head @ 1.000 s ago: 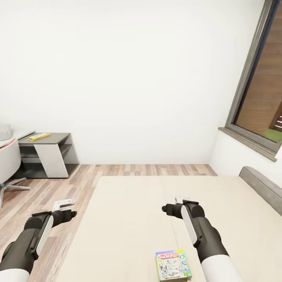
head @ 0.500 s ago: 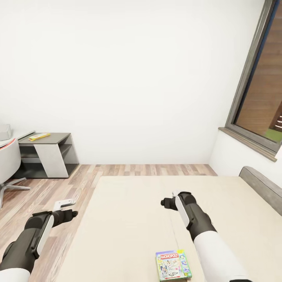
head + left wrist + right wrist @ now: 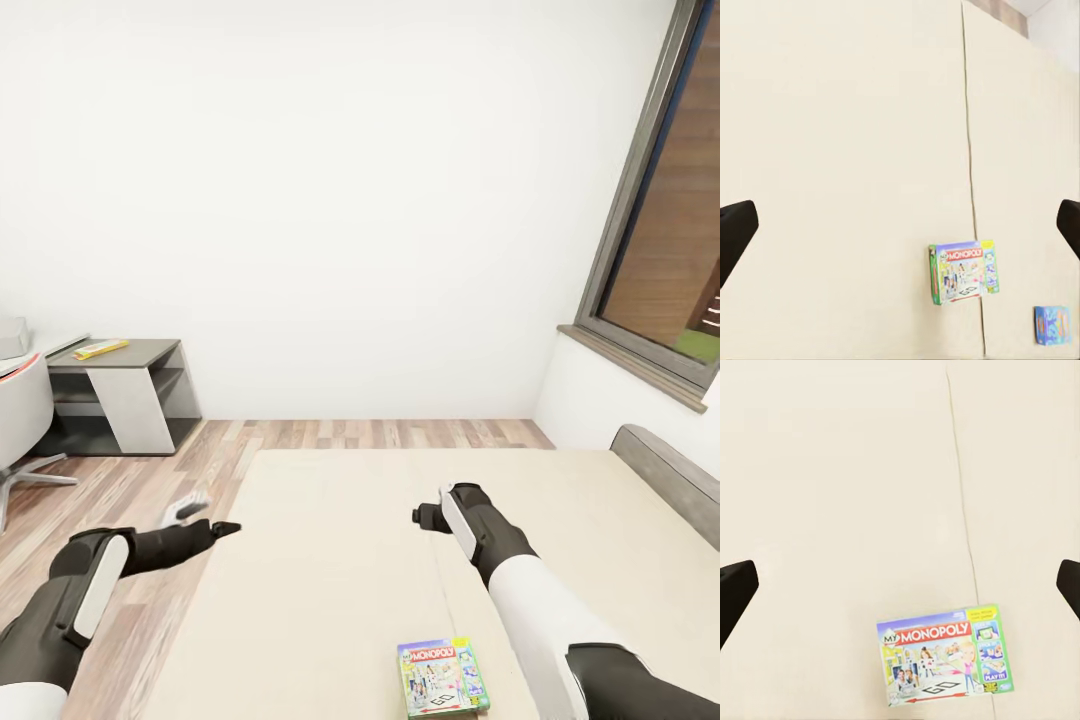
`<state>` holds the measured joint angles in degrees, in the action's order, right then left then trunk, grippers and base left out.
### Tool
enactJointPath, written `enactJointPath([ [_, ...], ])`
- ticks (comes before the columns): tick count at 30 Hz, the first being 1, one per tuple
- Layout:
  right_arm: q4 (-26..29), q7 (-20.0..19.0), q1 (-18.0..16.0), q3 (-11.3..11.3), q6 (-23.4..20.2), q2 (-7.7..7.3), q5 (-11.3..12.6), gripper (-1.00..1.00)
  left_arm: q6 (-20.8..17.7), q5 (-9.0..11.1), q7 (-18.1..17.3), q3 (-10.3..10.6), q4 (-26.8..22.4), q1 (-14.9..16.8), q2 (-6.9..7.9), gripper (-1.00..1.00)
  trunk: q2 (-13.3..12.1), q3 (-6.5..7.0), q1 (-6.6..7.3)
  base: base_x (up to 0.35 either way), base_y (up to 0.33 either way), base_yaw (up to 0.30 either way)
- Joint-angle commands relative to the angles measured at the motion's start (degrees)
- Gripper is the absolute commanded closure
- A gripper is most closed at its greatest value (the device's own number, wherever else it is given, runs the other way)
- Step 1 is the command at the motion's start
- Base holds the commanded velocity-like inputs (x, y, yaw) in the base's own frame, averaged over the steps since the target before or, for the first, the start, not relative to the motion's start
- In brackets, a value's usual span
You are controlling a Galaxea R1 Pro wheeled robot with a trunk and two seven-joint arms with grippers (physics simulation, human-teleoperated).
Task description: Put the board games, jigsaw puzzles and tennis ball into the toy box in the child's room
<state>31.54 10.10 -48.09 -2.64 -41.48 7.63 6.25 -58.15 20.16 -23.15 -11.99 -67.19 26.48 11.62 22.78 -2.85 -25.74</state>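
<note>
1. Right wrist view shows the white-green Monopoly board game (image 3: 943, 652) lying flat on the bed (image 3: 832, 495), ahead of the spread jaws and a little toward one finger, well short of either tip; nothing sits between them.
2. From the left wrist, the same box (image 3: 964, 271) lies farther off and toward one side of the jaw line, and a second, blue board game (image 3: 1051, 325) rests on the mattress to its right, small in the frame; its print is too tiny to read.
3. The right gripper (image 3: 428, 517) hangs above the mattress with its jaws released, holding nothing. The left gripper (image 3: 205, 519) reaches over the left edge of the bed, also apart and empty, judging by the dark fingertips (image 3: 735, 229) at the two sides of its own view.
4. Both bed games therefore look untouched, so this part of the job is not yet begun.
5. Across the room, a yellow flat item (image 3: 100, 349) lies on the table's lower dark grey wing (image 3: 140, 352); it may be a puzzle or a game, but at this distance I cannot tell.
6. My judgement: the task is at its start, with every toy seen here yet to be carried to the toy box.
</note>
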Motion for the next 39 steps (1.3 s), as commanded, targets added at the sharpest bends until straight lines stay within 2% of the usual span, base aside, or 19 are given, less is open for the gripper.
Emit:
enactJointPath([
  [1,0.1,0.5,-0.1,-0.2,-0.1,0.07,0.6,-1.00,-0.5,-0.1,-0.9,0.0,-0.2,0.1,0.08,-1.00,0.1,-0.14,-0.04,0.000,0.000,0.000],
  [5,0.1,0.6,-0.1,-0.2,-0.1,0.09,0.6,-1.00,-1.5,0.5,-1.7,-0.1,-0.8,0.1,0.36,-1.00,0.1,-0.17,-0.04,0.000,0.000,0.000],
  [8,0.1,0.7,0.0,-0.2,0.0,0.13,0.5,-1.00,-1.7,0.7,-4.3,-0.5,-0.9,0.1,1.33,-1.00,0.1,-0.33,-0.04,0.000,0.000,0.000],
  [12,0.1,0.8,0.0,-0.1,-0.1,0.23,0.5,-1.00,-1.8,0.8,-12.7,-0.6,-1.0,0.1,4.29,-1.00,0.1,-0.67,-0.04,0.000,0.000,0.000],
  [15,0.0,0.8,0.0,-0.1,-0.1,0.14,0.5,-1.00,-1.8,0.7,-21.2,-0.6,-0.9,0.1,6.90,-1.00,0.1,-0.95,-0.04,0.000,0.000,0.000],
  [19,0.0,0.7,0.1,-0.2,-0.1,0.01,0.5,-1.00,-1.8,0.6,-28.6,-0.6,-0.7,-0.1,8.66,-1.00,0.1,-1.32,-0.04,0.000,0.000,0.000],
  [22,0.0,0.7,0.3,-0.1,-0.1,-0.08,0.5,-1.00,-1.8,0.6,-31.7,-0.6,-0.4,-0.1,9.26,-1.00,0.1,-1.60,-0.04,0.000,0.000,0.000],
  [31,0.0,0.7,0.5,0.1,-0.2,0.05,0.6,-1.00,-1.8,0.5,-36.5,-0.7,-0.3,-0.5,9.87,-1.00,0.1,-2.45,-0.04,0.000,0.000,0.000],
  [39,-0.1,0.7,0.5,0.1,-0.2,0.10,0.6,-1.00,-1.6,0.4,-37.6,-1.1,-0.3,-0.6,10.31,-1.00,0.1,-3.20,-0.04,0.000,0.000,0.000],
])
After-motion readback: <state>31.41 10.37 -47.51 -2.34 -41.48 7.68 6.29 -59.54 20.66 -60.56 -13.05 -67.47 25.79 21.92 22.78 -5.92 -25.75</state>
